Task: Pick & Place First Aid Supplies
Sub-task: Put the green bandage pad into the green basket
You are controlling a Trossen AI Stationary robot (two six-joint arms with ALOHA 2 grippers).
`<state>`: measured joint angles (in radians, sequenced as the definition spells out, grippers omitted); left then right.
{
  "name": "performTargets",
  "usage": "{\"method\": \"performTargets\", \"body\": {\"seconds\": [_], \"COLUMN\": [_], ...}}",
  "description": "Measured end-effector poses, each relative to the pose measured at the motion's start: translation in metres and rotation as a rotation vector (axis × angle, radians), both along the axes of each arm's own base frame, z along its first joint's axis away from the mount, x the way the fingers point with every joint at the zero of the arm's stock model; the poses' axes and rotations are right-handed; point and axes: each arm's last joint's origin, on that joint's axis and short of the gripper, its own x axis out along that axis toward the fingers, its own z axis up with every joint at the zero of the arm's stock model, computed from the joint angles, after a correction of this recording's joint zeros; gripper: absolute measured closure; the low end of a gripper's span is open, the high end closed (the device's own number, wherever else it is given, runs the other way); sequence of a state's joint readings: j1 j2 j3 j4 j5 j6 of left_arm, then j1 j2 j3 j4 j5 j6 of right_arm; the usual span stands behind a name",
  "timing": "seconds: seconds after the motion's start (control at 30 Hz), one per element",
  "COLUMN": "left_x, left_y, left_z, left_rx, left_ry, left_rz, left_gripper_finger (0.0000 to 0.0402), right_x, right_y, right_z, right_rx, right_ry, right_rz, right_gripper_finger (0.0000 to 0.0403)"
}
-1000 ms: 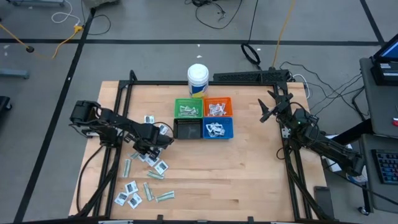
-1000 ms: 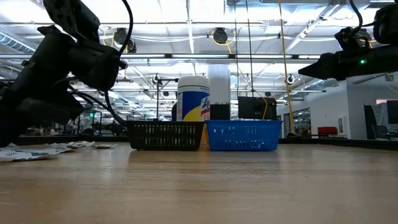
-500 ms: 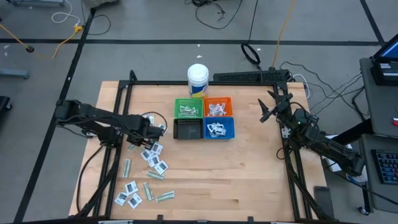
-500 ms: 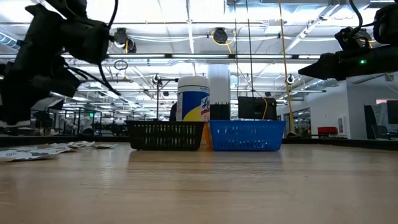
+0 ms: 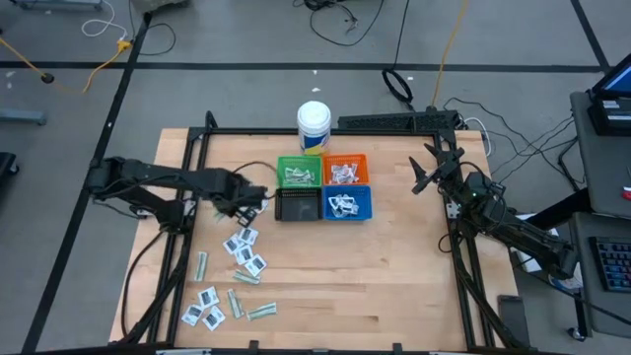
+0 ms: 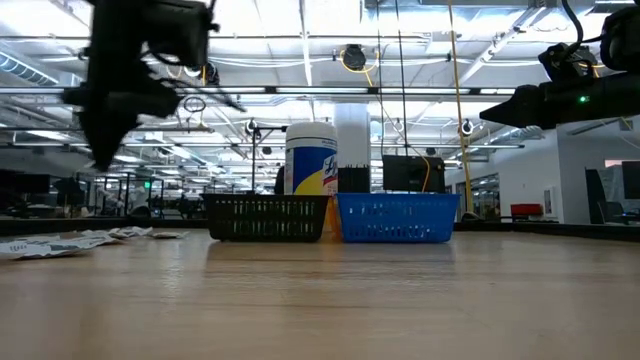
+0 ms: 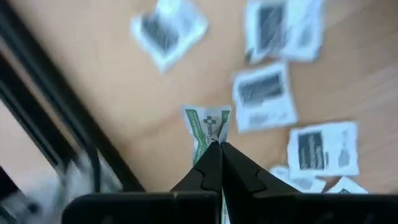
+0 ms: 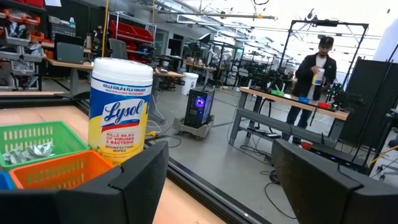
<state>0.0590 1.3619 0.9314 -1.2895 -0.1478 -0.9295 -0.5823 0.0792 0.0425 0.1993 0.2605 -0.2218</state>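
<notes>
Pale green with white print, a slim strip packet (image 7: pixel 208 127) is pinched between the closed fingertips of the left gripper (image 5: pixel 254 199) — held above the table, over the wood just left of the black bin (image 5: pixel 297 204). In the left wrist view the two dark fingers meet on the strip's lower end, with white sachets (image 7: pixel 263 95) lying on the wooden table (image 5: pixel 394 266) below it.

Most of the remaining first aid supplies (image 5: pixel 229 276) lie scattered on the left half of the table, white squarish sachets mixed with a few green strips, spread from just below the left gripper down towards the near edge. More packets already sit in the green bin (image 5: pixel 298 170), the orange bin (image 5: pixel 344 170) and the blue bin (image 5: pixel 346 204); the four bins form a square block at the table's middle rear. A white tub (image 5: pixel 314 126) with a blue-and-yellow label stands just behind them.

The right gripper (image 5: pixel 430 166) waits above the table's right rear — its fingers spread wide, holding nothing.
</notes>
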Motion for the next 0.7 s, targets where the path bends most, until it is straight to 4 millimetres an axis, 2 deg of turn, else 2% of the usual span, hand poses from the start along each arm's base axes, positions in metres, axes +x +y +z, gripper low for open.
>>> {"method": "performTargets", "body": {"seconds": [0.37, 0.6, 0.7], "left_x": [0.080, 0.125, 0.143], "left_y": [0.035, 0.058, 0.066], "left_z": [0.034, 0.047, 0.042], "left_rx": [0.139, 0.206, 0.242], "left_ry": [0.057, 0.050, 0.004], "left_rz": [-0.560, -0.740, -0.767], "left_gripper_finger": [0.0401, 0.0401, 0.0401], "right_x": [0.000, 0.000, 0.000], "right_y": [0.000, 0.000, 0.000], "right_z": [0.000, 0.000, 0.000], "right_rx": [0.000, 0.000, 0.000], "right_ry": [0.000, 0.000, 0.001], "right_rz": [0.000, 0.000, 0.000], "right_gripper_finger": [0.0124, 0.0124, 0.0124]}}
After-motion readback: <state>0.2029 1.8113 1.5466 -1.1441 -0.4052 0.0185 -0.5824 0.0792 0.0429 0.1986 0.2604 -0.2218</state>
